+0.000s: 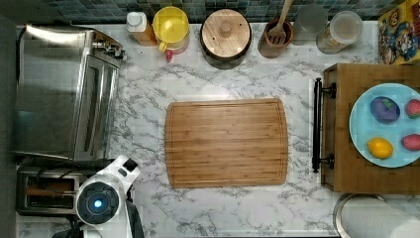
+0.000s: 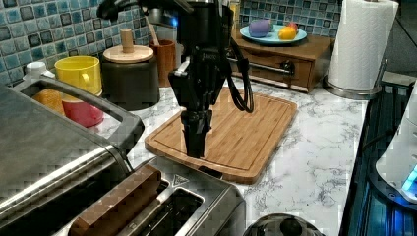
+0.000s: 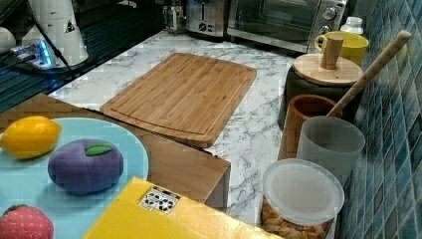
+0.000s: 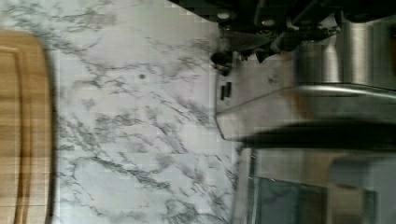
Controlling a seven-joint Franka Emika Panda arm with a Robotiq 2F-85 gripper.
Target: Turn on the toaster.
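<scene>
One toaster (image 2: 196, 206), steel and boxy, at the near edge of the counter in the left view, pressed up against the larger toaster oven (image 2: 54, 147) and just short of the cutting board (image 2: 246, 132); in the top view, tucked into the lower left corner (image 1: 44, 191), partly under the arm's white wrist; bread slice (image 2: 118, 204) standing in the slot nearer the toaster oven.

Poised above the toaster's board-side end: gripper (image 2: 196, 153), pointing straight down, tips just clear of the steel top as seen in the left view; not yet touching anything, by the look of it.

Judged step: reaching for the lever on that end face, then pressing it down. To do it well: shift out past the end edge so the tips come over the lever and not the lid; descend squarely; push straight down until the latch catches; avoid sideways force, likely to skid a light toaster along the marble; keep clear of the toaster oven's handle (image 2: 98, 105) alongside.

Jaws: pressed together in the left view, one dark wedge with no gap showing; nothing pinched between them.
</scene>
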